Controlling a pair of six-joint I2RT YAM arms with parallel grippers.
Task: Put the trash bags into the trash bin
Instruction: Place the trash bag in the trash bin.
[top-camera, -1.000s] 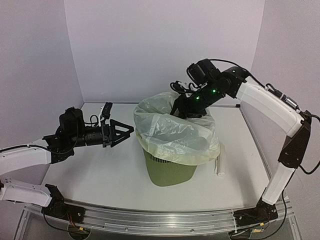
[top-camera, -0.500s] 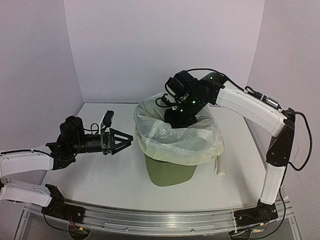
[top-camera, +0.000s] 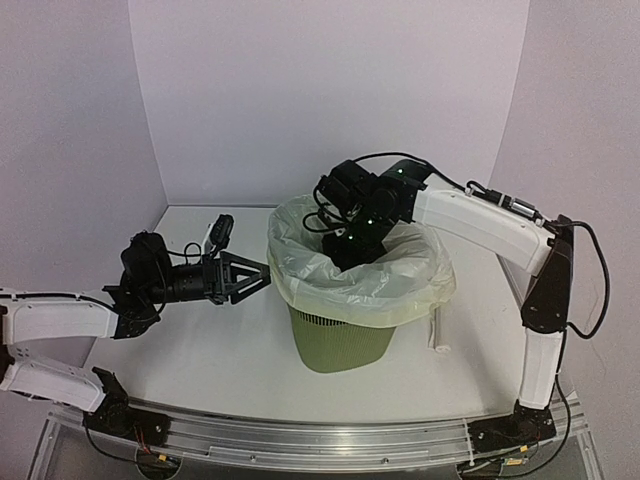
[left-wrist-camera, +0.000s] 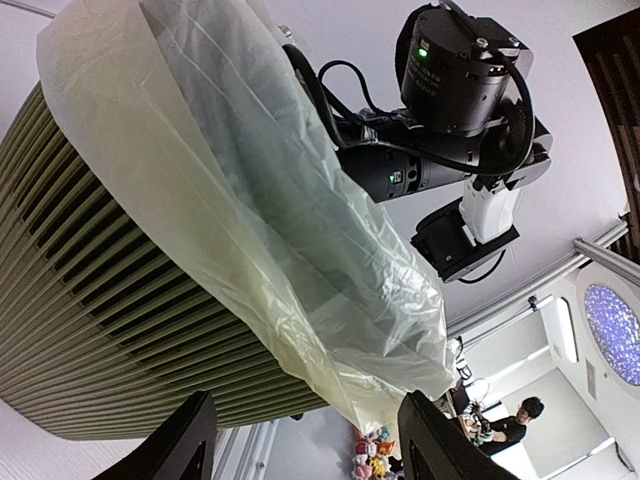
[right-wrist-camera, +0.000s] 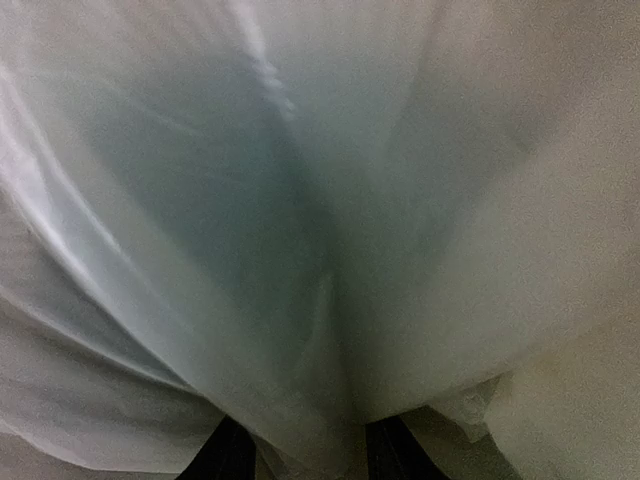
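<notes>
1. The green bin (top-camera: 340, 340) stands upright on the table, just ahead of the left gripper's (top-camera: 258, 276) fingertips. Its slatted side fills the space beyond the left fingers (left-wrist-camera: 190, 445) in the wrist view.
2. The bag (top-camera: 385, 288) is inside the bin, with its mouth open and folded out over the rim all round. The loose hem hangs partway down the slats (pale, glossy and much creased).
3. The right gripper (right-wrist-camera: 310, 455) reaches down into the bag's open mouth, inside the bin. From its wrist, thin film fills everything ahead of the fingers (right-wrist-camera: 228, 455).
4. The right fingertips stand a little apart, and a fold of film runs down into the gap between them. I cannot tell whether that fold is pinched or only pressed against them.
5. The left gripper's fingers are spread wide and hold nothing. They lie level, pointing at the bin's side. The hanging corner of the bag's hem is just ahead of them, nearer one fingertip than the other.
6. The table (top-camera: 190, 350) is white. A small white roll (top-camera: 440, 332) lies on it on the far side of the bin from the left fingers, near the bin's base.
7. Plain pale walls (top-camera: 320, 100) close in the back and both sides. A metal rail (top-camera: 300, 438) carrying both arm bases runs along the near edge.
</notes>
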